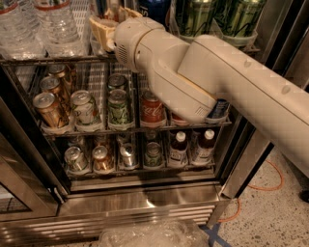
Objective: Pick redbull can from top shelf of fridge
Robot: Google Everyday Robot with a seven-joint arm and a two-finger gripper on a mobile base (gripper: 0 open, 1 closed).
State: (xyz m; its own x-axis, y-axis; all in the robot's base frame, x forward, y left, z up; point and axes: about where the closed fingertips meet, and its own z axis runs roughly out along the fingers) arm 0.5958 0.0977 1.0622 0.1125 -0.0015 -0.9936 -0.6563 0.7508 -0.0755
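Observation:
My gripper (pixel 105 26), tan and at the end of the big cream arm (pixel 203 72), reaches into the top shelf (pixel 43 59) of the fridge (pixel 140 205), between the water bottles and a dark-blue can (pixel 155 6). The wrist covers the shelf's front edge there. The redbull can is not clearly in view. Only a dark sliver (pixel 100 6) shows just above the gripper, and I cannot tell what it is. The arm hides the middle of the shelf.
Clear water bottles (pixel 46 24) stand at the top left and tall green cans (pixel 195 14) at the top right. Short cans (pixel 118 106) and a Coca-Cola can (pixel 153 108) fill the middle rack. Small bottles (pixel 178 147) stand on the lower rack. A door frame (pixel 24 164) is at the left.

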